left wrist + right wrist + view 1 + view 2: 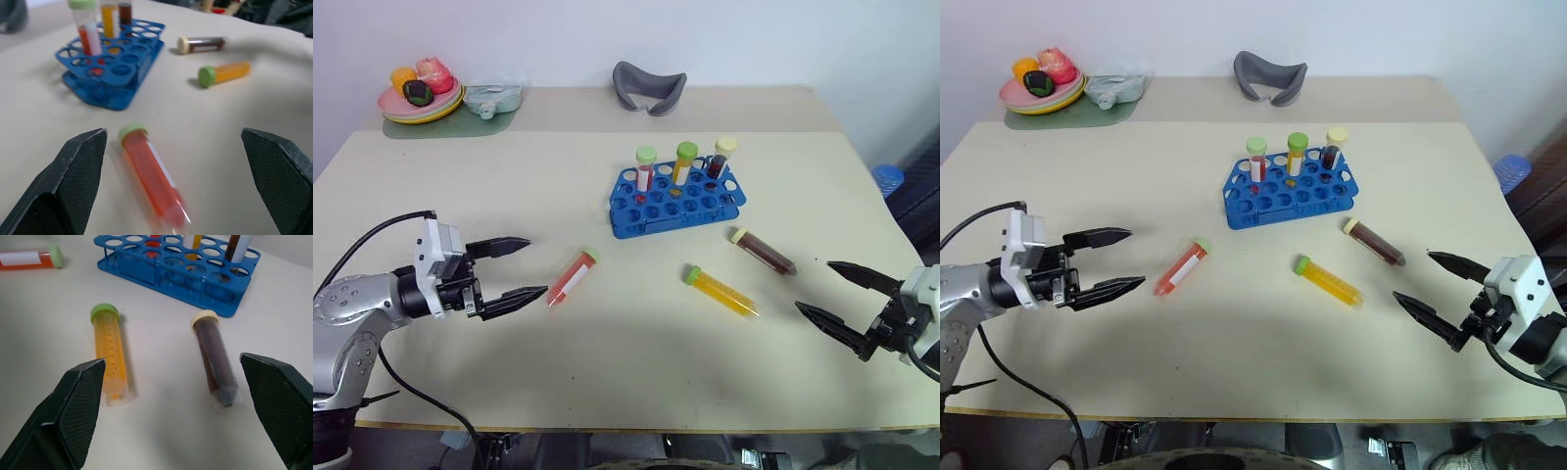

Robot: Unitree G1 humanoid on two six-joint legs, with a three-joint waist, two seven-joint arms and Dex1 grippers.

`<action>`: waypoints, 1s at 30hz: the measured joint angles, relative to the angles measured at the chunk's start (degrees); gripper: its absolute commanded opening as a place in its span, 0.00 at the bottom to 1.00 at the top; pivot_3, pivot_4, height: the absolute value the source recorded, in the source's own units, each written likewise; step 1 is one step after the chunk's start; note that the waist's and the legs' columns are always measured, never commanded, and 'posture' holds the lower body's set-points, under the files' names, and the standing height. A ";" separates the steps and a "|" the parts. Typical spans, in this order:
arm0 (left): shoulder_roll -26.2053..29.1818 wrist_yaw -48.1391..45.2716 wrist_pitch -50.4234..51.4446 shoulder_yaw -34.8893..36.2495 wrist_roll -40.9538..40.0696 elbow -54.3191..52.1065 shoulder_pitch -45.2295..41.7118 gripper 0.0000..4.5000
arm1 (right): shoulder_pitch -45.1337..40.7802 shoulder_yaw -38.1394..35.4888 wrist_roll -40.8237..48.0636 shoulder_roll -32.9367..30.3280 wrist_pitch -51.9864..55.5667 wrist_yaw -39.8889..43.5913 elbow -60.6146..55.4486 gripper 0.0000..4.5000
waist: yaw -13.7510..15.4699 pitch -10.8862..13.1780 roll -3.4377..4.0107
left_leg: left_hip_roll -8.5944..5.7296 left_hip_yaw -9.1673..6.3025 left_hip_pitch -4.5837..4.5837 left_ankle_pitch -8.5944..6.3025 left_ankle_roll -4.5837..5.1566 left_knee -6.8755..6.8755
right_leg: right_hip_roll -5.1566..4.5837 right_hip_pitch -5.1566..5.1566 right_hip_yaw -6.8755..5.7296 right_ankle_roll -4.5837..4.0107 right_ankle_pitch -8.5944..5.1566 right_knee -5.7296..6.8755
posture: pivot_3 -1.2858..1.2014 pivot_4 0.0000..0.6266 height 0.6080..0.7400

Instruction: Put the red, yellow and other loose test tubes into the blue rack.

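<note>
Left end effector wide open, empty | right end effector wide open, empty

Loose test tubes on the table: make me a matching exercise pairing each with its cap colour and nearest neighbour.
Column one:
1. red tube
2. yellow tube
3. dark brown tube

Column two:
A. cream cap, lying closest to the blue rack
B. green cap, just ahead of the open left end effector
C. green cap, lying between the other two loose tubes

Pairs: 1-B, 2-C, 3-A
</note>
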 measured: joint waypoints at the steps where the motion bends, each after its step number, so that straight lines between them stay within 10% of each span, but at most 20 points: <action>1: -0.76 0.97 -0.10 -0.16 0.43 -0.09 -0.70 0.99 | 0.03 0.01 -0.73 -0.49 0.36 -0.48 -0.01 1.00 | 0.00 0.00 0.00 | 0.00 0.00 0.00 0.00 0.00 0.00 | 0.00 0.01 0.01 0.00 0.00 0.00 | 0.52 0.24 1.00; 17: -0.92 -6.09 7.41 -10.71 -3.18 0.37 -16.09 0.99 | -29.08 20.18 -5.58 -18.15 21.91 0.91 15.63 1.00 | -0.18 0.02 0.03 | -0.01 0.02 -0.07 -0.01 0.03 0.04 | 0.01 -0.12 0.02 0.01 0.01 0.08 | 0.52 0.24 1.00; 30: -3.04 -7.25 4.80 -13.39 0.09 2.08 -15.65 0.99 | -59.24 46.44 -13.95 -17.43 42.85 2.19 22.04 1.00 | -0.18 0.08 0.13 | 0.00 -0.02 -0.54 0.00 0.02 0.18 | 0.00 -0.58 -0.02 0.02 0.03 0.19 | 0.52 0.24 1.00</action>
